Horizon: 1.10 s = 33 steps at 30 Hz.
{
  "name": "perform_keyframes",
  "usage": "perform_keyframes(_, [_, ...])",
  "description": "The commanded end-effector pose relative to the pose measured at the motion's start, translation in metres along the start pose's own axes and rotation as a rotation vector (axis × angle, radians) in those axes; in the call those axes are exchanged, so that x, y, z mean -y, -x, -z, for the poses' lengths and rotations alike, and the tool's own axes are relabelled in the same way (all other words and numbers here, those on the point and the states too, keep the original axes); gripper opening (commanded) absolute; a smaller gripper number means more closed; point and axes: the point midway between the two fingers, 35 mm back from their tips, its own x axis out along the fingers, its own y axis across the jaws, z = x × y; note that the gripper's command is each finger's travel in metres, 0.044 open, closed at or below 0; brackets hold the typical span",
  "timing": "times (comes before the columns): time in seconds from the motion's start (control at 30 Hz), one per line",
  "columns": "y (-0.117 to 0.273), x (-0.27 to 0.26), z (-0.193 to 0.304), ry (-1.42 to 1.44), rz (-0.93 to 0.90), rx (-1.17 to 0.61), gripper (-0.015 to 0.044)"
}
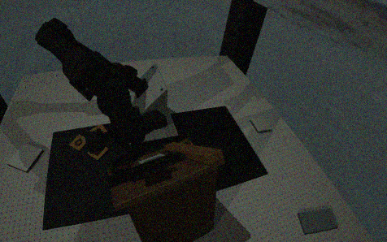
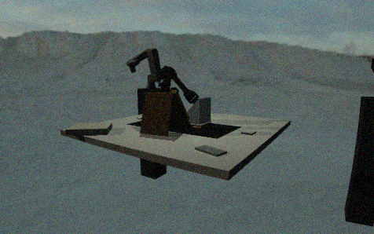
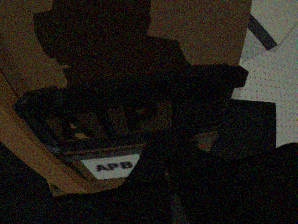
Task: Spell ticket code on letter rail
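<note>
The board [image 1: 172, 211] [image 2: 155, 114] [image 3: 200, 30] is brown and sloped. Its dark rail [image 3: 205, 76] crosses the wrist view and holds letter tiles: an A [image 3: 76, 125] at left and another lettered tile [image 3: 143, 112] to its right, P or B. Shadow hides what lies between them. The white ticket [image 3: 114, 166] [image 1: 151, 158] below reads APB. Loose orange tiles, one upper left [image 1: 77, 142], one partly shadowed [image 1: 97, 153] and one part hidden [image 1: 98, 129], lie on the mat. My gripper [image 3: 157, 137] is shut, very dark, in front of the rail's lower edge; no tile shows between its fingers.
A dark mat [image 1: 244, 162] lies on the pale counter [image 1: 260, 207] [image 2: 185, 161]. A grey wedge block [image 1: 156, 97] [image 2: 203, 111] stands behind the arm. Thin flat pads lie at the right [image 1: 318, 220] [image 2: 211, 150], back right [image 1: 262, 123] and left [image 1: 26, 158].
</note>
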Motion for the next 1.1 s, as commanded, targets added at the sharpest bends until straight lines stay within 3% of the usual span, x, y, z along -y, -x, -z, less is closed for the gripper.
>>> perform_keyframes(0.0, [-0.001,0.010,-0.005,-0.011,0.014,-0.133,0.0000])
perform_keyframes(0.2, [0.001,0.024,-0.008,-0.012,0.051,-0.320,0.0000])
perform_keyframes(1.07, [-0.008,0.023,-0.012,-0.012,0.052,-0.325,0.0000])
